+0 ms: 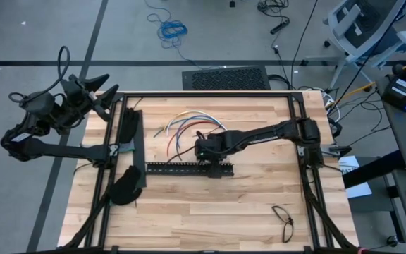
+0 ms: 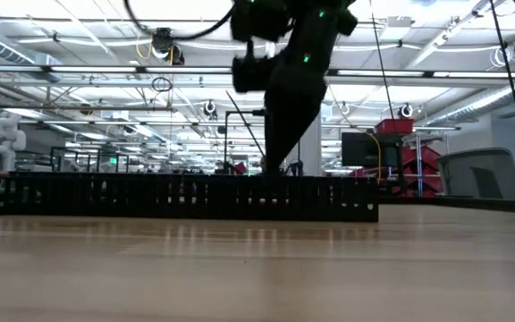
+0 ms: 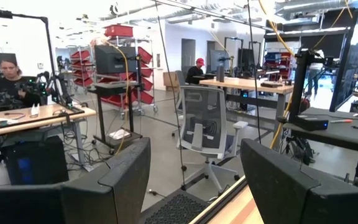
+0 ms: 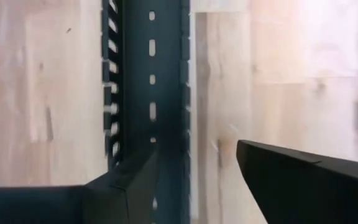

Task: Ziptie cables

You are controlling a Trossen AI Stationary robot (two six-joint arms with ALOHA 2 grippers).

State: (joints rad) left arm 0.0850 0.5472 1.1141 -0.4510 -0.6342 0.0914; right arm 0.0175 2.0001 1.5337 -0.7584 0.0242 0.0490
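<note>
The cables (image 1: pixel 187 122), thin red, blue, white and yellow-green wires, lie fanned out flat on the wooden table, far of centre. Just on their near side my right gripper (image 1: pixel 201 149) points steeply down, open, over a long black slotted bar (image 4: pixel 151 81). In the right wrist view nothing sits between its fingers (image 4: pixel 197 180). In the low view its tips (image 2: pixel 271 166) hang just above the bar's top (image 2: pixel 195 197). My left gripper (image 1: pixel 99 90) waits beyond the table's far left corner, level, open and empty (image 3: pixel 194 180).
A second black bar (image 1: pixel 130 134) and a black glove (image 1: pixel 125 187) lie along the table's left side. A thin dark strip curled into a loop (image 1: pixel 283 220) rests near the front right. A black frame (image 1: pixel 210 93) rims the table. Bare wood lies at the front centre.
</note>
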